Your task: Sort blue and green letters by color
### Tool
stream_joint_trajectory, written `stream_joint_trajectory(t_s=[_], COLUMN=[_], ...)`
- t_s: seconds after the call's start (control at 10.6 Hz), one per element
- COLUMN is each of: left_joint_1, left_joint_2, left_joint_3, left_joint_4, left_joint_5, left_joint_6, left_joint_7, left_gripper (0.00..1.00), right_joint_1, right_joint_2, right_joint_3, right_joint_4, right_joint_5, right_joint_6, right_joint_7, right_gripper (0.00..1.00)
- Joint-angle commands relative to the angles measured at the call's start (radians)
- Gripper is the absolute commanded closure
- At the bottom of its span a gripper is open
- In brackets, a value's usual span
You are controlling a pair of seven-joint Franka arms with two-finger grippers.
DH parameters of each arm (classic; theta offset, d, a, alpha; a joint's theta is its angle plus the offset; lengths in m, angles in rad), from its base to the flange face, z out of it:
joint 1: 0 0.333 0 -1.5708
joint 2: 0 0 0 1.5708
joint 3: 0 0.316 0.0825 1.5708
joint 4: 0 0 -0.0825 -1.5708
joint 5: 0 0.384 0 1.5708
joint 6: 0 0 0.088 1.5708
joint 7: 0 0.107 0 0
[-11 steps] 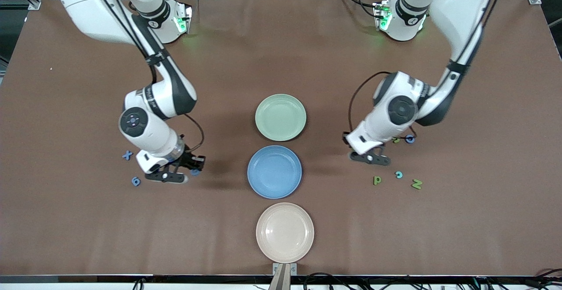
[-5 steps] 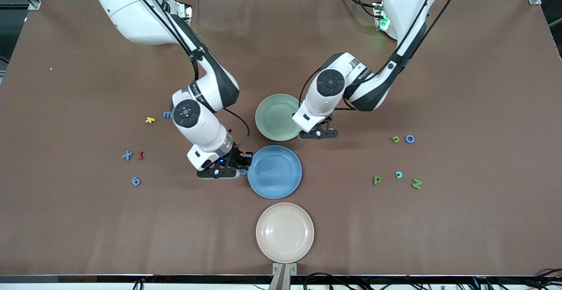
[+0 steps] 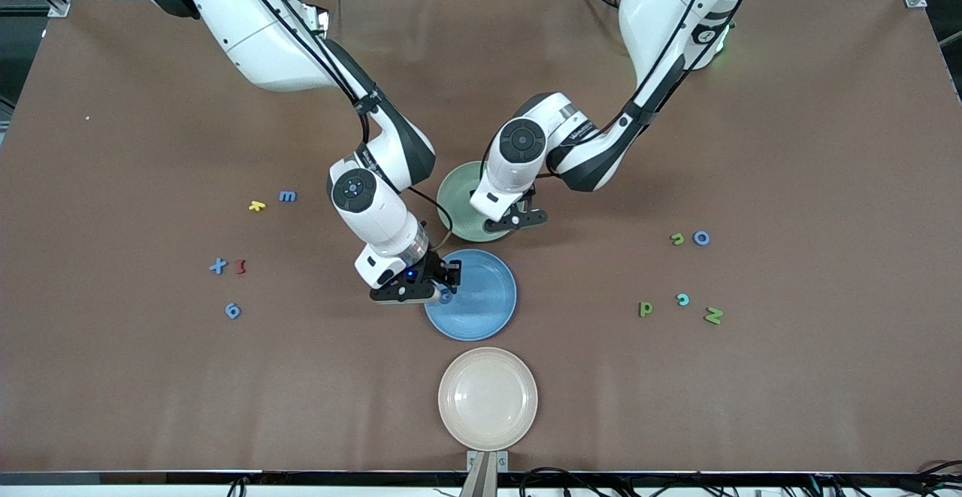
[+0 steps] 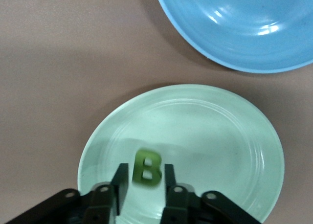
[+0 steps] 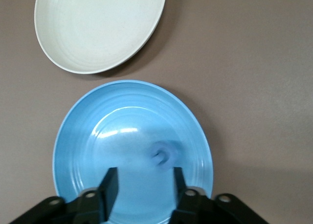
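My left gripper [image 3: 518, 220] is over the green plate [image 3: 457, 198] with its jaws open. A blurred olive-green B [image 4: 146, 168] shows in the gap between them [image 4: 144, 177], over that plate [image 4: 220, 131]. My right gripper [image 3: 442, 285] is over the blue plate [image 3: 488, 298], open [image 5: 143, 177]. A blurred blue letter [image 5: 164, 155] lies in the plate [image 5: 93, 145], also seen in the front view [image 3: 446, 298]. On the table lie a blue X [image 3: 218, 265], a blue 9-like letter [image 3: 233, 310], a blue m [image 3: 288, 196], a green hook [image 3: 677, 239], a green p [image 3: 645, 308] and a green N [image 3: 713, 316].
A beige plate [image 3: 488, 399] sits nearest the front camera. A yellow letter [image 3: 257, 206] and a red I [image 3: 240, 265] lie toward the right arm's end. A blue O [image 3: 701, 238] and a teal hook [image 3: 682, 299] lie toward the left arm's end.
Both arms swung in from the letter groups to the plates. The right gripper brought a blue letter over the blue plate and opened; the left gripper came over the green plate with the B.
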Motion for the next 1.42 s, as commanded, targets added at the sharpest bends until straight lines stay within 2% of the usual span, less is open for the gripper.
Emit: stream_joint_trajectory(t_s=[0.0, 0.28, 0.47, 0.76, 0.95, 1.04, 1.23, 1.32], left_joint_1=[0.000, 0.031, 0.115, 0.227, 0.282, 0.317, 0.354, 0.379], left_joint_2=[0.013, -0.031, -0.066, -0.098, -0.117, -0.131, -0.181, -0.207], left_joint_3=[0.013, 0.053, 0.053, 0.053, 0.053, 0.053, 0.053, 0.053], left_joint_4=[0.036, 0.033, 0.028, 0.022, 0.021, -0.010, -0.086, -0.120], left_joint_5=[0.018, 0.050, 0.055, 0.061, 0.063, 0.064, 0.076, 0.078], left_joint_6=[-0.012, -0.020, -0.062, -0.167, -0.210, -0.215, -0.215, -0.215], left_joint_7=[-0.021, 0.034, 0.168, 0.436, 0.654, 0.757, 0.804, 0.793], left_gripper=[0.00, 0.00, 0.00, 0.00, 0.00, 0.00, 0.00, 0.00], right_joint_1=[-0.003, -0.030, -0.093, -0.206, -0.285, -0.312, -0.349, -0.387], right_joint_2=[0.009, -0.022, -0.057, -0.121, -0.149, -0.161, -0.167, -0.166], right_joint_3=[0.023, 0.021, 0.018, 0.014, -0.014, -0.043, -0.115, -0.117], right_joint_4=[0.032, 0.024, 0.021, -0.014, -0.036, -0.037, -0.037, -0.037], right_joint_5=[0.009, -0.011, -0.013, -0.017, -0.026, -0.049, -0.054, -0.054], right_joint_6=[-0.017, -0.100, -0.247, -0.349, -0.425, -0.441, -0.450, -0.442], right_joint_7=[0.103, 0.081, 0.020, -0.136, -0.306, -0.377, -0.528, -0.630], right_gripper=[0.00, 0.00, 0.00, 0.00, 0.00, 0.00, 0.00, 0.00])
